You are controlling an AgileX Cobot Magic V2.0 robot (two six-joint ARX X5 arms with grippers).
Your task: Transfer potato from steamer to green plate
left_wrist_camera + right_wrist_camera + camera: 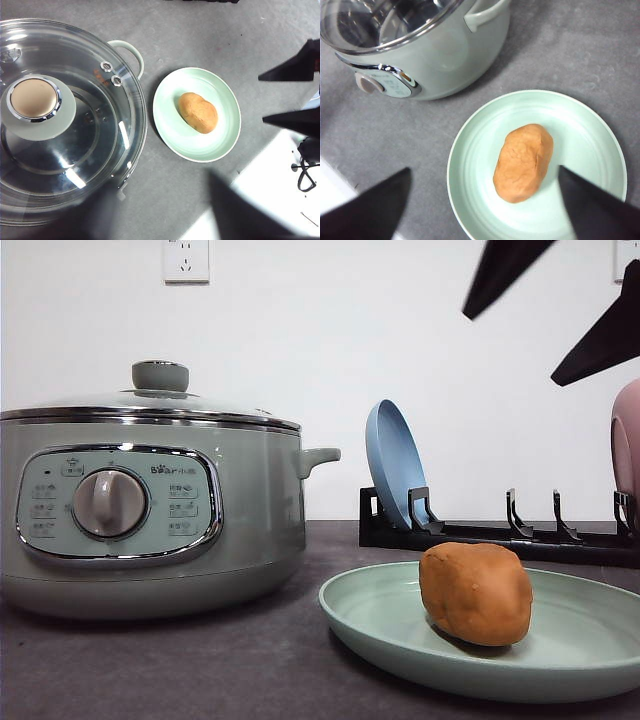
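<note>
The potato [476,592] lies on the green plate [380,625], a little off its middle, resting on its side with nothing touching it. The plate sits flat on the dark grey table [200,670], just beside the steamer [150,510] and on the side where the steamer's small handle [318,457] sticks out. The steamer's glass lid [65,125] is on, its knob [34,99] upright in the centre.

The right gripper [560,305] hangs high above the plate's far right, well apart from the potato. In the front view its two dark fingers [600,340] slant down and to the left, with clear wall between them, so the jaws stand open and hold nothing. The right wrist view looks down on the plate, the potato [524,162] lying between the two spread fingertips [370,207] but far below them.

The left wrist view looks straight down over the lid and the plate [197,145], so that arm is raised above the steamer. Its two blurred dark fingers show at the bottom edge of that view with a clear gap between them, so the left jaws stand open.

Behind the plate a black rack [480,535] holds a blue plate [395,465] upright at its left end, and a pink plate [627,440] stands at its right end.
</note>
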